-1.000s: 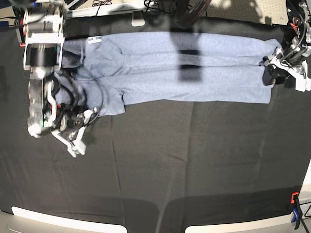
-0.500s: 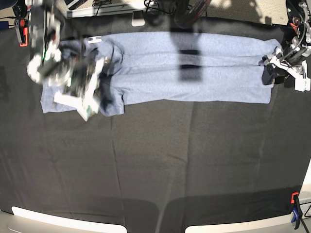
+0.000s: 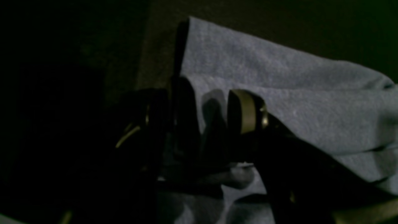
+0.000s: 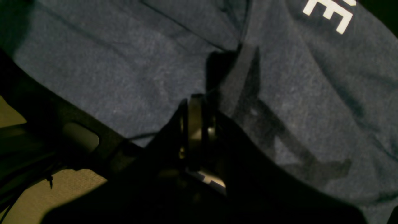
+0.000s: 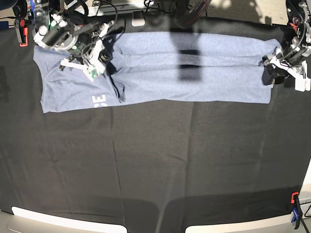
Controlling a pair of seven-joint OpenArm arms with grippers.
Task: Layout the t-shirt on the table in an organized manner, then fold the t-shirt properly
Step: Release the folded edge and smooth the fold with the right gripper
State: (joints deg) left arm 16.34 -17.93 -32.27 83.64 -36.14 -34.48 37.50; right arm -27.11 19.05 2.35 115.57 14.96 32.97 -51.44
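Observation:
The blue-grey t-shirt [image 5: 194,68] lies stretched in a long band across the far part of the black table [image 5: 160,165]. White lettering [image 5: 98,101] shows near its left end. My right gripper [image 5: 95,65] is over the shirt's left part. In the right wrist view it [image 4: 196,121] is shut, with a fold of the t-shirt [image 4: 239,68] below its tip and white letters [image 4: 329,15] beyond. My left gripper [image 5: 272,70] sits at the shirt's right end. In the left wrist view its fingers [image 3: 245,112] are part open over a fold of the shirt's edge [image 3: 279,87].
An orange clamp [image 5: 19,30] sits at the far left edge and an orange and blue clamp [image 5: 295,213] at the near right edge. Cables and gear [image 5: 146,7] lie beyond the far edge. The black cloth stretches wide in front of the shirt.
My right gripper swung from the near left up to the far left over the shirt. The shirt's left end has spread out, and its lettering now shows. The left gripper stayed put.

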